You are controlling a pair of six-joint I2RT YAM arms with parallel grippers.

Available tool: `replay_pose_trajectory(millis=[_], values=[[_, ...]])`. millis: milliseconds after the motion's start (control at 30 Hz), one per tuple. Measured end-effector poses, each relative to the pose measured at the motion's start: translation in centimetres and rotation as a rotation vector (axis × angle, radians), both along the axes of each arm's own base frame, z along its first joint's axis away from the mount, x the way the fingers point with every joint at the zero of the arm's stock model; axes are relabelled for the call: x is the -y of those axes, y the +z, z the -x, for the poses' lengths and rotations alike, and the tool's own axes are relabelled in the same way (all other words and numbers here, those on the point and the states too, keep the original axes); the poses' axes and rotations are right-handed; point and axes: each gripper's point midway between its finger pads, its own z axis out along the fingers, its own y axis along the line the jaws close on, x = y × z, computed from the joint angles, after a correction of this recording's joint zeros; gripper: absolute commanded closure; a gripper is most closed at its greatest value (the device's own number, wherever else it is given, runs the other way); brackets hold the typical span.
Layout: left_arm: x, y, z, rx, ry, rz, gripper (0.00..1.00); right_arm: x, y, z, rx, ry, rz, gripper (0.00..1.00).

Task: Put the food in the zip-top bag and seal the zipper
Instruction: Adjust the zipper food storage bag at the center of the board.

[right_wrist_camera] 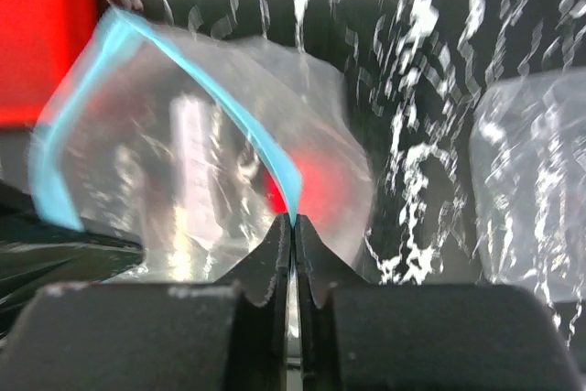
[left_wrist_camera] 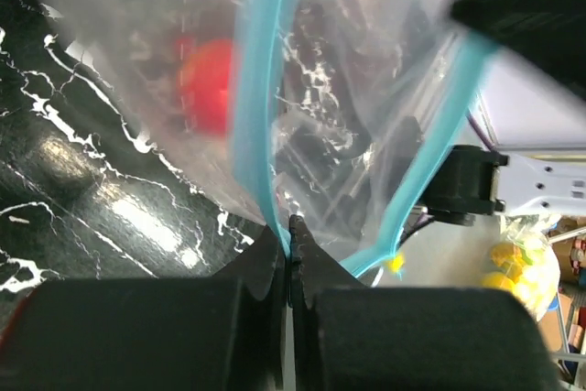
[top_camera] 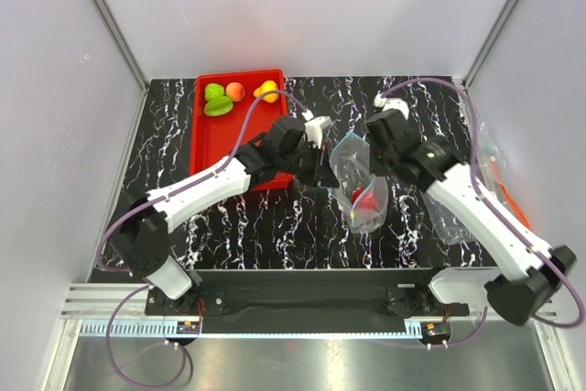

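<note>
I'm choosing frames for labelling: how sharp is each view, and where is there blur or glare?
Top external: sharp, evenly lit, the zip-top bag easy to read. Left wrist: the red apple is a soft blur, the zipper out of focus, glare on the table. Right wrist: the table's white veins smear, the zipper looks soft.

— Where do we find the tray [top_camera: 215, 146]?
— Left of the zip-top bag [top_camera: 352, 158], with four fruits [top_camera: 235, 91] in its far end.
— And in the bag?
— We see the apple [top_camera: 369, 200] inside it. A second pouch [top_camera: 447, 222] lies on the table [top_camera: 275, 226], right of the bag.
</note>
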Motion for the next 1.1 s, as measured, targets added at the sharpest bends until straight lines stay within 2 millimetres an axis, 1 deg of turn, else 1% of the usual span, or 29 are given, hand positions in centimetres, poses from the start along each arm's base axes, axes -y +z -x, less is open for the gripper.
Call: replay_pose_trajectory(millis=[33,67,100,167,200,267,300,333,400,433,467,533,633,700,833,933,1000,1033,1067,1100], values=[[0.1,-0.4,-0.1,-0.003,0.002,-0.003,1.0,-0.3,-1.6,-0.1,-0.042,0.008,0.02,0.88],[0.2,-1.1,-0.2,-0.005,0.006,-0.008,1.0,-0.5,-3.0,-0.1,-0.081,0.014,0.039,0.76],[0.2,-1.7,-0.2,-0.004,0.012,-0.01,1.0,-0.7,-4.2,0.1,-0.117,0.02,0.045,0.71],[-0.2,-3.4,0.2,-0.01,0.03,-0.029,1.0,-1.0,-5.6,0.5,-0.159,0.035,0.046,0.64],[-0.3,-4.3,0.6,-0.017,0.039,-0.041,1.0,-1.2,-5.8,0.7,-0.17,0.041,0.039,0.59],[-0.8,-5.7,1.2,-0.024,0.058,-0.067,1.0,-1.7,-5.8,0.8,-0.174,0.053,0.015,0.57],[-1.0,-6.0,1.4,-0.024,0.068,-0.077,1.0,-1.9,-5.7,0.9,-0.176,0.059,0.003,0.54],[-1.2,-6.1,1.6,-0.02,0.076,-0.081,1.0,-2.0,-5.6,1.0,-0.177,0.062,-0.006,0.53],[-1.1,-5.3,1.6,0.003,0.088,-0.069,1.0,-2.3,-5.5,1.2,-0.182,0.068,-0.025,0.47],[-1.0,-4.9,1.5,0.014,0.094,-0.057,1.0,-2.4,-5.4,1.3,-0.183,0.068,-0.034,0.39],[-1.0,-4.4,1.3,0.026,0.102,-0.048,1.0,-2.5,-5.4,1.4,-0.185,0.07,-0.044,0.38],[-1.0,-3.9,1.0,0.04,0.115,-0.036,1.0,-2.8,-5.2,1.6,-0.188,0.078,-0.065,0.37],[-0.9,-3.7,0.7,0.045,0.131,-0.033,1.0,-3.5,-4.8,2.2,-0.188,0.092,-0.096,0.39],[-0.9,-3.6,0.6,0.047,0.139,-0.033,1.0,-4.0,-4.6,2.6,-0.186,0.105,-0.109,0.44],[-0.7,-2.8,0.2,0.057,0.147,-0.021,1.0,-4.8,-4.5,3.4,-0.191,0.119,-0.125,0.47],[-0.5,-2.2,-0.1,0.065,0.153,-0.01,1.0,-5.1,-5.1,4.0,-0.206,0.12,-0.128,0.51],[-0.4,-2.0,-0.2,0.066,0.158,-0.006,1.0,-5.4,-5.4,4.4,-0.216,0.125,-0.126,0.56],[-0.4,-2.0,-0.2,0.065,0.16,-0.006,1.0,-5.5,-5.5,4.6,-0.222,0.129,-0.125,0.6],[-0.4,-2.0,-0.2,0.065,0.162,-0.007,1.0,-5.7,-5.6,4.8,-0.226,0.132,-0.125,0.65],[-0.5,-2.0,-0.2,0.065,0.164,-0.007,1.0,-5.8,-5.7,5.0,-0.229,0.133,-0.125,0.74]])
